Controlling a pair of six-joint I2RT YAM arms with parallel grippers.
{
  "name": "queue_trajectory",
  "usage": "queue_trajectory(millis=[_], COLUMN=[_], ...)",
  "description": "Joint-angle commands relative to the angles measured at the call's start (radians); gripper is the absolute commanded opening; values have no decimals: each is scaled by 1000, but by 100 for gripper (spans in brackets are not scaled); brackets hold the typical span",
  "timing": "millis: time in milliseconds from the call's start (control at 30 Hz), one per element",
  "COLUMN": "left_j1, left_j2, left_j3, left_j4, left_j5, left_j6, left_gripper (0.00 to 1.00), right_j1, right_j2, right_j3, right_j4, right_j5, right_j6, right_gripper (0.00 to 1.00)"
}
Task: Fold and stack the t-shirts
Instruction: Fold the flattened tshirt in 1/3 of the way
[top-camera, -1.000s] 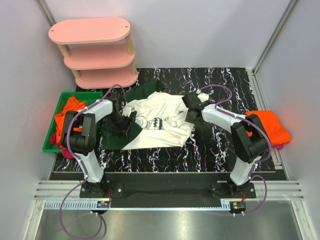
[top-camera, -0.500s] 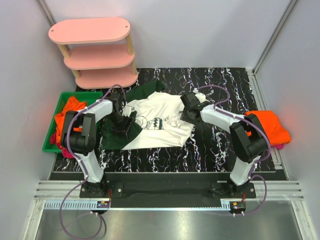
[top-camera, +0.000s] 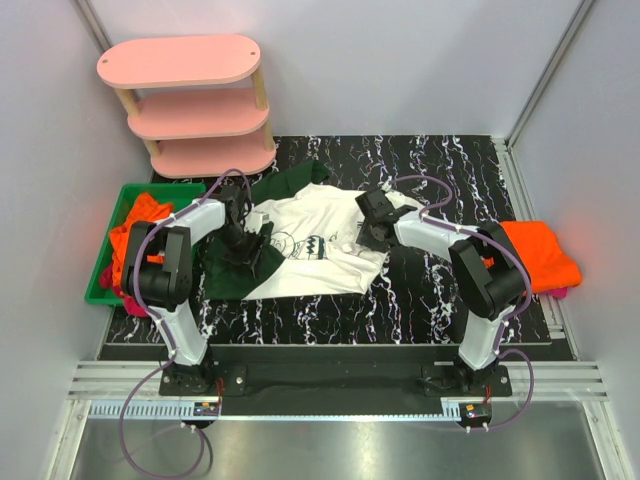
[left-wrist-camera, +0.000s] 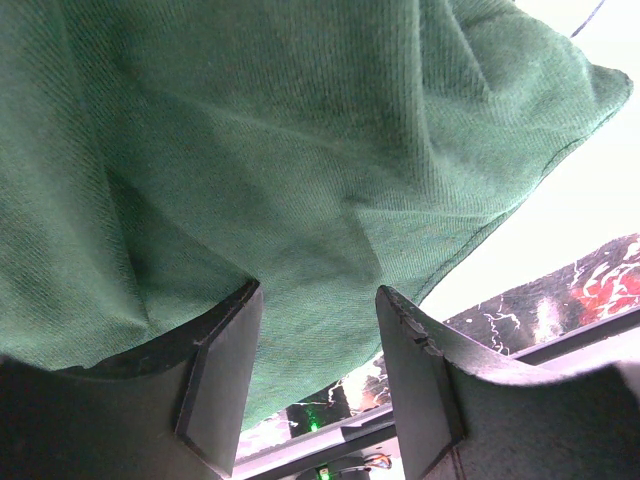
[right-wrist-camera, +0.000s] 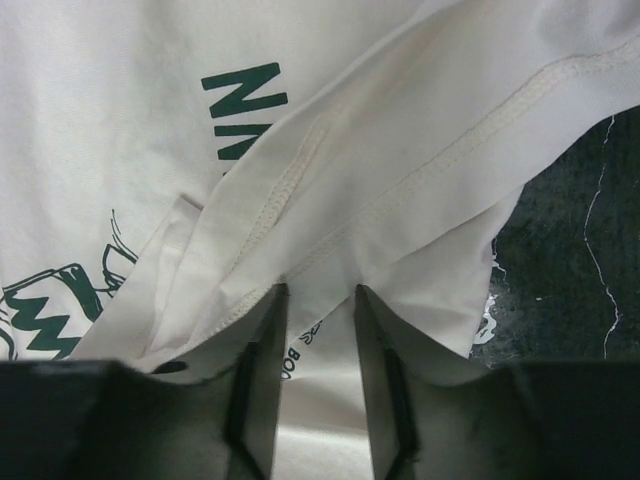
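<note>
In the top view, the white t-shirt (top-camera: 320, 245) lies spread at the middle of the table (top-camera: 450, 170). One dark green sleeve reaches toward the left edge under the left gripper (top-camera: 248, 250), and the right gripper (top-camera: 372, 232) sits over the shirt's right side. An orange t-shirt (top-camera: 545, 255) lies at the right edge. If the right arm pulls its flap across harder than the left side is anchored, the whole shirt could slide and skew the fold. In the left wrist view, the fingers (left-wrist-camera: 215, 380) stand apart with green sleeve cloth filling the gap. Whether they pinch it cannot be told, so that anchor may be loose. In the right wrist view, the fingers (right-wrist-camera: 262, 380) are closing on a bunched fold of white hem. One layer could slip free, or a lower layer could come along, leaving a crooked crease.
</note>
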Motion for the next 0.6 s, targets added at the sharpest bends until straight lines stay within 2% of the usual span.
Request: queue_trajectory(millis=[0,33,167,400,567], left_j1=[-1,-1,-1,-1,-1], left_j2=[-1,1,1,-2,-5], left_j3=[-20,-20,-20,-23,-19], left_j4=[14,15,15,17,17], left_j5=[-3,-3,-4,-6,-6], left_j6=[9,6,8,8,6], left_gripper=[56,56,56,56,56], right_j1=[11,13,11,13,13], right_j2=[-14,-18,-28,-98,-233], right_j3=[-18,-21,-38,-79,-131], right_j4=[22,23,22,19,14], right_j5=[10,13,27,88,142], right_j6=[23,24,30,27,24], right_gripper=[31,19,0,0,0])
